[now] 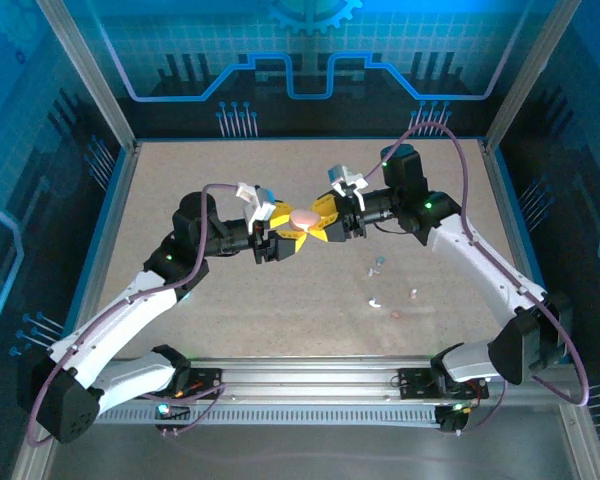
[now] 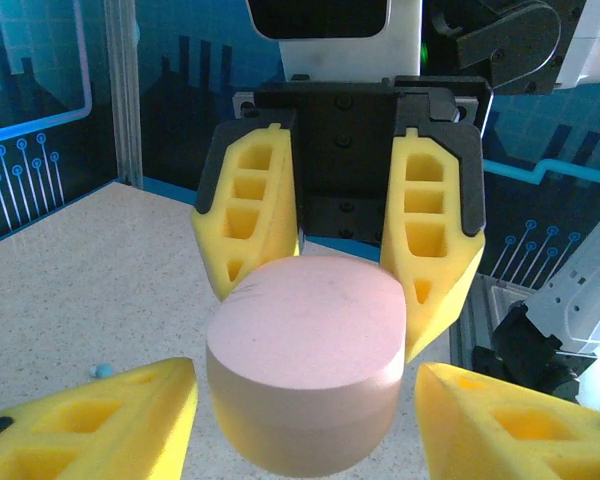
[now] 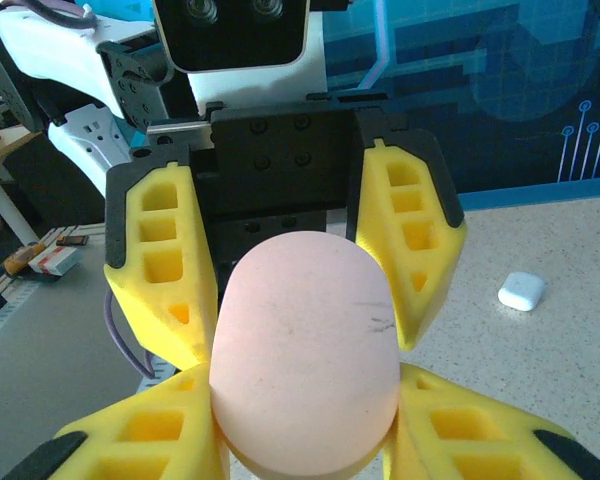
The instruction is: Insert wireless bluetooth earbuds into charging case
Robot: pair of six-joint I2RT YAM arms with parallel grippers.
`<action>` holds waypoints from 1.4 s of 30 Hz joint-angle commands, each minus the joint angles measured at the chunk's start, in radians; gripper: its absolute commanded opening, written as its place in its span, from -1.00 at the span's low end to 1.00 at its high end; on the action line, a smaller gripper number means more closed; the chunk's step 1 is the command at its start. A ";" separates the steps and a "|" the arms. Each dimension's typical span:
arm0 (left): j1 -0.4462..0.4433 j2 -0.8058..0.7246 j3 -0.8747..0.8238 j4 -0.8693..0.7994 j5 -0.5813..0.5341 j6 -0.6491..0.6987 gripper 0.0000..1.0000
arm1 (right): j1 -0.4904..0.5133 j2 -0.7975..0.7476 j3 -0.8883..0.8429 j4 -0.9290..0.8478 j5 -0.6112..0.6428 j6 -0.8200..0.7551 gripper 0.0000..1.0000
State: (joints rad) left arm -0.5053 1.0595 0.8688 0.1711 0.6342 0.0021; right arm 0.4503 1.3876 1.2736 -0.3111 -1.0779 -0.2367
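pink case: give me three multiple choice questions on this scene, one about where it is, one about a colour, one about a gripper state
1. Where is the pink case?
A lying flat on the table
B held in the air
C inside a tray

2. What colour is the small loose case in the right wrist view?
A white
B black
C green

3. The right gripper is
A wide open and empty
B shut on the pink case
C shut on an earbud

Answers: 1 B, it is gripped clear of the surface. 2 A, its shell is plainly white. 3 B, its fingers press both sides of the case.
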 commanded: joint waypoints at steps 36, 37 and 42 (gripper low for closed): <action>-0.016 0.000 0.027 0.037 0.042 0.000 0.18 | 0.001 -0.057 -0.059 0.123 -0.009 0.030 -0.28; -0.017 0.001 0.029 0.039 0.045 -0.001 0.13 | 0.001 -0.056 -0.060 0.121 -0.009 0.030 -0.28; -0.020 0.013 0.042 0.022 0.059 -0.001 -0.03 | 0.000 -0.058 -0.069 0.139 -0.011 0.039 -0.28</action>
State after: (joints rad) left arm -0.5171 1.0668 0.8745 0.2066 0.6525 -0.0189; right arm 0.4507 1.3533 1.2190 -0.2089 -1.0813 -0.2096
